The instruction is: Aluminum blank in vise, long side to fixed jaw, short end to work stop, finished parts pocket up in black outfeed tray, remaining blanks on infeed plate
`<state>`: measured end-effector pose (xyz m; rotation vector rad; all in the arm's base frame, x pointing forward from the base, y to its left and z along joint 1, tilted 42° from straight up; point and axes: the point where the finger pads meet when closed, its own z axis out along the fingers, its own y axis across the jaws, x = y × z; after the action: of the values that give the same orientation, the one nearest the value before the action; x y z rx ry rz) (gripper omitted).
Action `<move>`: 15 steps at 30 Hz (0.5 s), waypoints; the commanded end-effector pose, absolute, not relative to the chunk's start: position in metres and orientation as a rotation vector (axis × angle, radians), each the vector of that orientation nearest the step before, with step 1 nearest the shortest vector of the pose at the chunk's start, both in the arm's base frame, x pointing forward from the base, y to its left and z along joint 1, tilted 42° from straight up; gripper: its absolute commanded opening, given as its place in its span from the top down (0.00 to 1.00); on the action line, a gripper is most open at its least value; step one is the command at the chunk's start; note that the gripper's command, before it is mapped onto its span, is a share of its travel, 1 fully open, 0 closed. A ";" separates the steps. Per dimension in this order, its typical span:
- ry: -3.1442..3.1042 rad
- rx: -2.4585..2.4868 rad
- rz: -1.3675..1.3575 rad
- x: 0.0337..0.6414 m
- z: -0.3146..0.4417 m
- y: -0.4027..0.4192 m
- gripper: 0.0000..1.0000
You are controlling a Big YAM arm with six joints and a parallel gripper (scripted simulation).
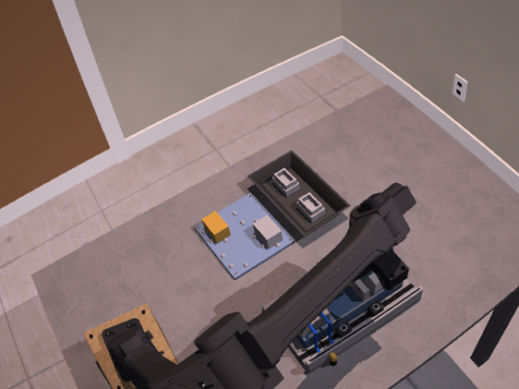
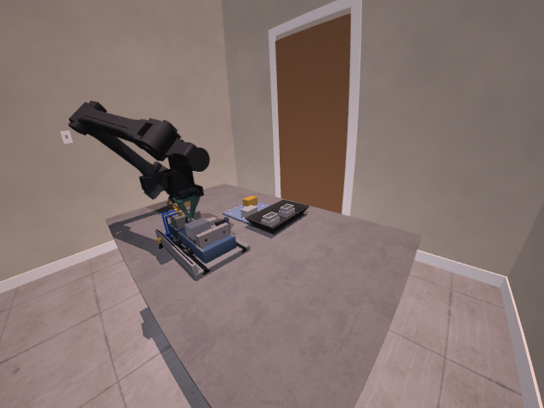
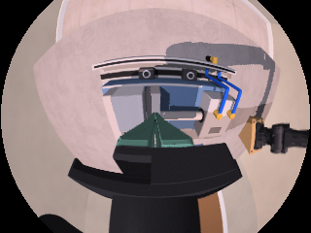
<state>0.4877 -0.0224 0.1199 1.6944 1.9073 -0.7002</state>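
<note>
The blue vise (image 2: 201, 243) sits near the table's front edge, partly hidden under my arm in the top view (image 1: 358, 307). A gray block (image 2: 197, 228) lies between its jaws. My gripper (image 2: 189, 216) is shut and empty, its green fingertips pointing down into the vise opening; in the wrist view the gripper (image 3: 157, 123) is just above the jaw gap. Two finished parts (image 1: 286, 180) (image 1: 310, 206) lie pocket up in the black outfeed tray (image 1: 297, 192). A yellow brass blank (image 1: 214, 225) and a gray blank (image 1: 267, 231) rest on the infeed plate (image 1: 242, 234).
Blue hoses (image 3: 224, 93) run to the vise's moving jaw. The arm's wooden base plate (image 1: 127, 345) is at the table's front left. A small yellow knob (image 1: 332, 357) sits by the vise rail near the table edge.
</note>
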 end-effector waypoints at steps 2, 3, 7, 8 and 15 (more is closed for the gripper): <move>1.912 1.684 -0.697 0.491 0.117 -0.026 1.00; 1.914 1.681 -0.696 0.491 0.116 -0.025 1.00; 1.917 1.676 -0.692 0.491 0.116 -0.023 1.00; 1.916 1.676 -0.691 0.491 0.117 -0.023 1.00; 1.914 1.676 -0.685 0.492 0.119 -0.022 1.00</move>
<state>0.4885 -0.0226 0.1174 1.6873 1.9139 -0.6993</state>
